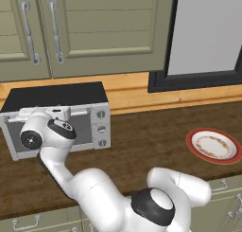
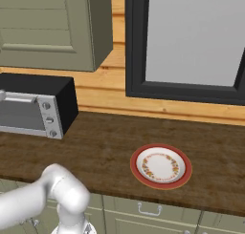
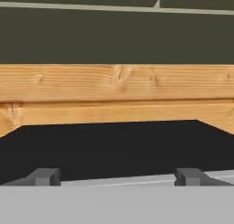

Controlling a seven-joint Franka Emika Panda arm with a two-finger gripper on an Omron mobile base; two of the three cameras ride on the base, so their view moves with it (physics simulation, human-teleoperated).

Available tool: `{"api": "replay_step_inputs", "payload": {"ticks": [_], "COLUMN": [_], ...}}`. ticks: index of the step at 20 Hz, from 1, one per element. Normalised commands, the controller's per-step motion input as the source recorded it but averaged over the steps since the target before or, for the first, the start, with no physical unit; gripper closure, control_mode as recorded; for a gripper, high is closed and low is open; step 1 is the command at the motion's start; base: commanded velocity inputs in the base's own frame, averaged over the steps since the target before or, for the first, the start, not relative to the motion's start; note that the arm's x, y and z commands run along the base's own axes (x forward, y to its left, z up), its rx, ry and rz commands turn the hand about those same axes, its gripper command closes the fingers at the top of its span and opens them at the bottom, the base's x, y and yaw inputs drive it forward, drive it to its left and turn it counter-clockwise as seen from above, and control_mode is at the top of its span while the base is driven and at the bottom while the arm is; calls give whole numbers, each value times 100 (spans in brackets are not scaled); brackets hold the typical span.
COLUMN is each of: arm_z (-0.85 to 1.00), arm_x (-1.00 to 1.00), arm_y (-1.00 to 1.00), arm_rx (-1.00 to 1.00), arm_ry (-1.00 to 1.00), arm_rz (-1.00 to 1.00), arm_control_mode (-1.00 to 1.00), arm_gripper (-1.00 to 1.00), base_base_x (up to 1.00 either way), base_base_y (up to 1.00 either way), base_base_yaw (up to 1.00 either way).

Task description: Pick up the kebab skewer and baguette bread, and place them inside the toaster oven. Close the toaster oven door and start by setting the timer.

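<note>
The arm's two-finger jaws stand wide open and grip nothing. In the hand view their two dark fingertips (image 3: 43, 176) rise far apart. A thin silver strip, probably the bar handle (image 2: 19, 99), runs across just past them.

Directly in front of the jaws is the boxy silver-grey toaster oven with a black top (image 1: 56, 96), which stands on the dark wooden table (image 1: 151, 131). Its wide grey drop-down door with a glass window (image 1: 82, 127) looks upright and shut against the oven front. The jaws are level with the door's upper edge.

Whether the kebab skewer and baguette bread lie inside cannot be told through the window. A round white plate with a red rim (image 2: 134, 165) sits well off to the right of the jaws, apart from the oven.

To the right of the jaws, and a little lower, three small round silver knobs (image 1: 100, 129) run down the oven's side panel. With the door apparently shut, opening it looks like the step in hand. Which knob is the timer cannot be told.

A knob like these is likely rigid, smooth and small, so the tips could slip off it. The surest hold is probably a firm pinch across its full width, squarely from the front, then a turn. The oven looks heavy enough not to shift under that twist.
</note>
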Motion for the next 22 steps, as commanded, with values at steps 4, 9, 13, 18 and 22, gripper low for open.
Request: {"api": "replay_step_inputs", "payload": {"ticks": [4, 9, 13, 18, 22], "arm_z": [0, 0, 0, 0, 0], "arm_x": [-67, -74, -58, -28, -18], "arm_y": [-68, -87, -78, -78, -79], "arm_rx": [0, 0, 0, 0, 0], "arm_ry": [0, 0, 0, 0, 0], "arm_rz": [0, -1, -2, -1, 0], "arm_control_mode": [-100, -100, -100, -100, -100], "arm_gripper": [-100, -100, -100, -100, -100], "base_base_x": [0, 0, 0, 0, 0], "base_base_y": [0, 0, 0, 0, 0], "base_base_yaw": [0, 0, 0, 0, 0]}}
